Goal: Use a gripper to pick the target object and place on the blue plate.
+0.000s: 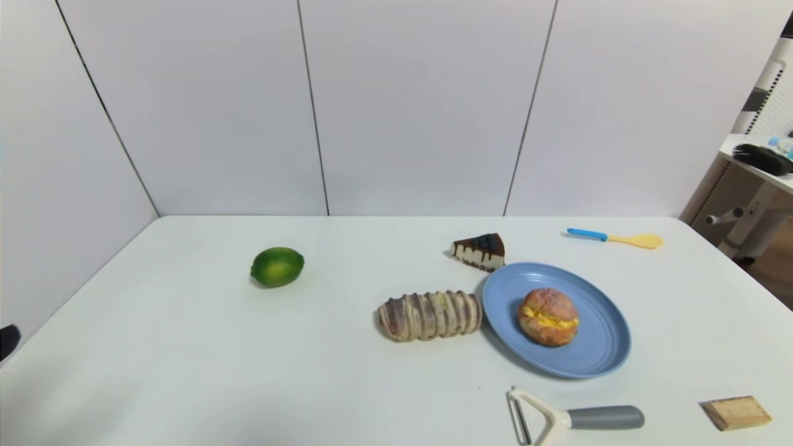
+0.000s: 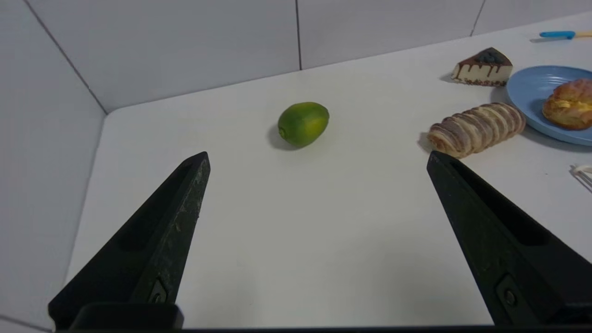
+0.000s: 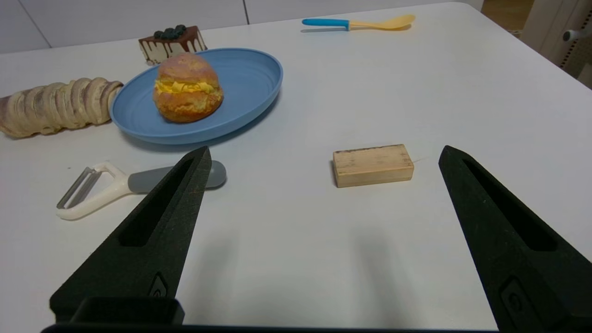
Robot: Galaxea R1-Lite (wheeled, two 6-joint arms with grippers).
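Observation:
The target object, a golden-brown bun point(image 1: 548, 316) with yellow cream filling, sits upright on the blue plate point(image 1: 595, 359) right of the table's centre. The right wrist view shows the same bun point(image 3: 187, 87) and plate point(image 3: 252, 78). My left gripper point(image 2: 317, 159) is open and empty above bare table near the left edge, far from the plate. A sliver of it point(image 1: 8, 341) shows at the head view's left border. My right gripper point(image 3: 323, 152) is open and empty over the near right part of the table, short of a wooden block.
A striped bread loaf point(image 1: 429, 315) touches the plate's left rim. A chocolate cake slice point(image 1: 479, 250) lies behind the plate, a lime point(image 1: 277, 266) far left. A peeler point(image 1: 570, 417) and wooden block point(image 1: 736, 412) lie near the front edge, a blue-handled spoon point(image 1: 616, 238) at the back right.

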